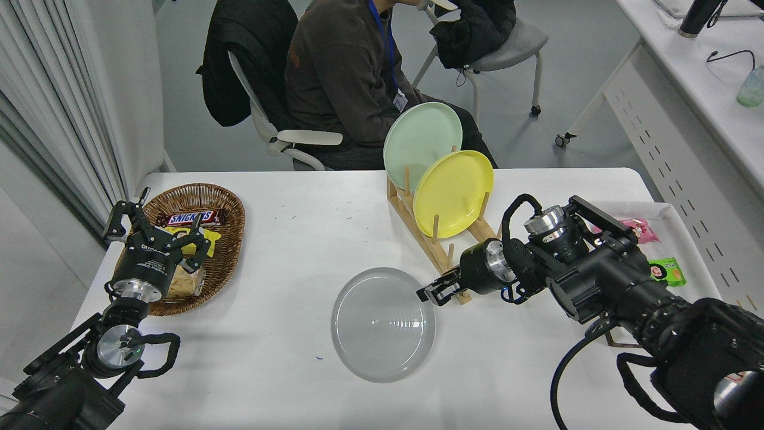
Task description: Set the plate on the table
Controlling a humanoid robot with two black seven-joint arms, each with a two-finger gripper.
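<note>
The plate is a round, light grey dish lying near the middle of the table, toward the robot's side of centre. Its face is turned upward, showing faint concentric rings and a pale glint near its middle. Being round, it has no long axis of its own; it reads as a slightly flattened circle from the head view. Whether it lies fully flat or its right edge is still slightly raised cannot be told.

The right gripper sits at the plate's upper right rim, its fingers pointing left toward the plate. The fingertips lie at or just above the rim; whether they are clamped on the rim, merely touching it, or parted cannot be told from this view. The right arm reaches in from the lower right of the picture.

Just behind the gripper stands a wooden plate rack, holding a yellow plate and, behind that, a mint green plate, both upright on edge and leaning back.

At the table's right edge a white tray holds small snack packets. At the left, a wicker basket holds a chocolate bar and other snacks. The left gripper is parked over the basket, its fingers spread apart. A person sits at the far side.
</note>
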